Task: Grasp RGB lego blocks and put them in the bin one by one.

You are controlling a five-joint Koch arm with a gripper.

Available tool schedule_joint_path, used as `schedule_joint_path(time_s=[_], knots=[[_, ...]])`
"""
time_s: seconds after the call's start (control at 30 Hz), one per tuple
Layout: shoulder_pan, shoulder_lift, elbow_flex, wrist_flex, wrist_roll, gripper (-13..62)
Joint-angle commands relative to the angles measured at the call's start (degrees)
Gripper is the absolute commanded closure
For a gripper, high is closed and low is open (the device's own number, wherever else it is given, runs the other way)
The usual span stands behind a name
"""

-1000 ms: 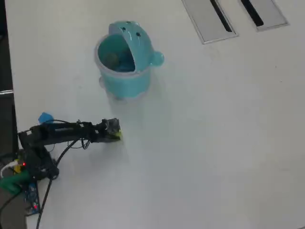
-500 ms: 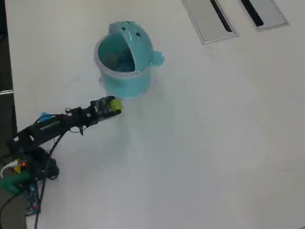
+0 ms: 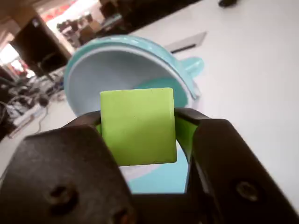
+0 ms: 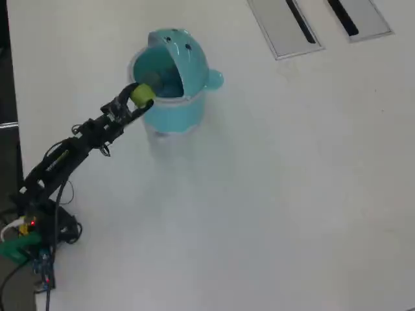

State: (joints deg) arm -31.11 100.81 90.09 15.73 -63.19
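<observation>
Yellow-green block sits pinched between the hand's jaws, at the bin's rim.

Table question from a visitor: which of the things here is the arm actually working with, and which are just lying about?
Part of the job:
- yellow-green block, clamped in the gripper
- teal bin, lid tipped open, right by the block

Just lying about:
- two grey slotted panels at the table's far edge
- cables and small circuit board by the arm's base

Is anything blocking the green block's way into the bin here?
Nothing visible. The jaws hold the green block at the bin's open mouth, with the raised lid behind the opening, not across it.
</observation>
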Motion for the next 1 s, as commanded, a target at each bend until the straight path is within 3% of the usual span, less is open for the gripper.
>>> schedule_joint_path(time_s=[0.0, 0.43, 0.97], knots=[[-1.67, -0.26, -7.47, -4.57, -0.18, 34.8], [-11.60, -13.80, -26.02, -4.04, -6.59, 36.7], [-11.51, -28.92, -40.52, -5.27, -13.80, 36.7]])
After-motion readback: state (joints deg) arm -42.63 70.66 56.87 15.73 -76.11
